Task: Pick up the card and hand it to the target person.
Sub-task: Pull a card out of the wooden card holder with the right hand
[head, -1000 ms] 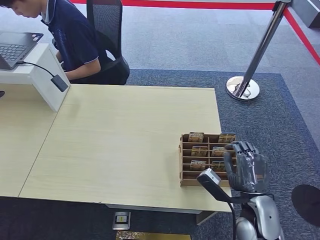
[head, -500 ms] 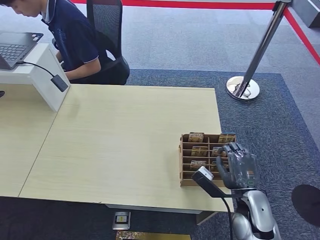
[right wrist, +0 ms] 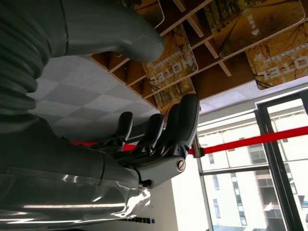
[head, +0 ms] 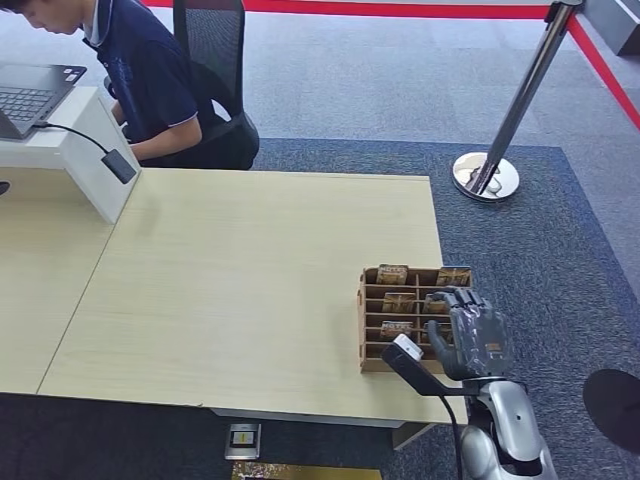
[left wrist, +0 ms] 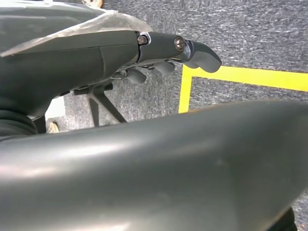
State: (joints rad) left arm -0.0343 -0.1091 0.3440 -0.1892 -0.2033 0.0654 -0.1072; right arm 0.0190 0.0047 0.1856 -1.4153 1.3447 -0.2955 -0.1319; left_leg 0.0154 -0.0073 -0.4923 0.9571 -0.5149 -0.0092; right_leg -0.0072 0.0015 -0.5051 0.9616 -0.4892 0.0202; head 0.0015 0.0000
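Head view, left to right: the person (head: 143, 80) sits far across the table (head: 226, 280), while the card (head: 398, 302) stands in the wooden rack (head: 364, 320), not yet lifted. The right hand (head: 472, 335) hovers at the rack, fingers (right wrist: 181, 120) apart and holding nothing. Grasp and handover both remain. The cards are tan, printed "HOTEL".

The right hand (head: 472, 335) covers the right end of the card rack (head: 373, 320), and the cards (head: 398, 303) under its fingers can't be seen. Whether a fingertip touches a card, can't tell. Card print is too small to read from the head view. The person (head: 143, 75) is cut off at the top edge, the laptop (head: 30, 95) at the left.
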